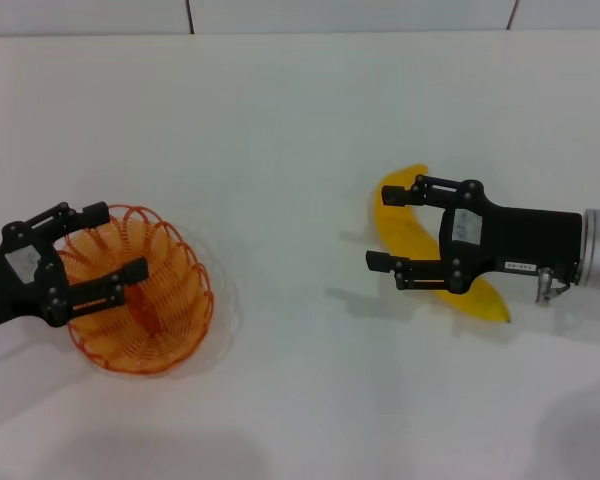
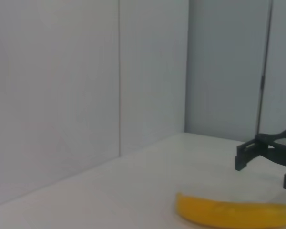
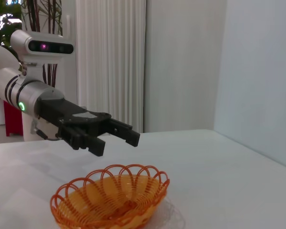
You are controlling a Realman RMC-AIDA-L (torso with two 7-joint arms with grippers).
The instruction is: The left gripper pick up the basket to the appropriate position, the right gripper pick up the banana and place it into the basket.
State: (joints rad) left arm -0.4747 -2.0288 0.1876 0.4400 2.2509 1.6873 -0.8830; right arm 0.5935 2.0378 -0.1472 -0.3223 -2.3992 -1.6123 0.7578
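Stage: pre-grasp | left gripper (image 1: 98, 255) spread open above basket (image 1: 140, 330), basket on table, ungripped | right gripper (image 1: 400, 222) open over banana (image 1: 405, 235), unlifted | both picks and placement remain

White table (image 1: 300, 130), plain matte top, soft shadows on it. Far edge meets a wall of pale grey panels (image 2: 52, 95) with thin vertical seams; seams also visible at the top of the head view. Panels form an inside corner (image 2: 187, 71) in the left wrist view. Right wrist view: white pleated curtain (image 3: 109, 62) floor-length behind the table, plain off-white wall (image 3: 181, 67) next to it, potted plant with dark stems (image 3: 47, 24) and something red (image 3: 12, 119) low at the far side. Light is even and diffuse.
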